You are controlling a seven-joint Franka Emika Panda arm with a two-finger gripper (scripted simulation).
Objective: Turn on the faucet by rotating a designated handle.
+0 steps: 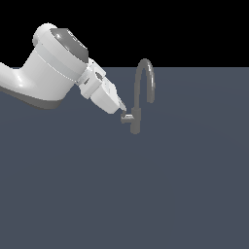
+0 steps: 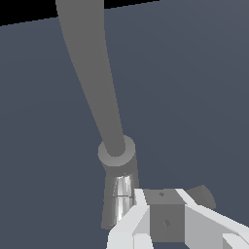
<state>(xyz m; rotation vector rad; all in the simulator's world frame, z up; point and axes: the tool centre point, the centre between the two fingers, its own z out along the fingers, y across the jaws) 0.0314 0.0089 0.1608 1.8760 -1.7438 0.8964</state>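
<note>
Wrist view: gripper (image 2: 168, 221) fingers next to handle (image 2: 202, 194) | faucet (image 1: 137, 104) body just beside

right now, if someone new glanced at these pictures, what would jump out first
The big white robot arm fills the upper part of the exterior view's left, reaching down toward the middle. There stands the small grey faucet, its tall arched spout rising above everything on the flat dark surface. The gripper has its jaws right at the short handle on the faucet's side.
</note>
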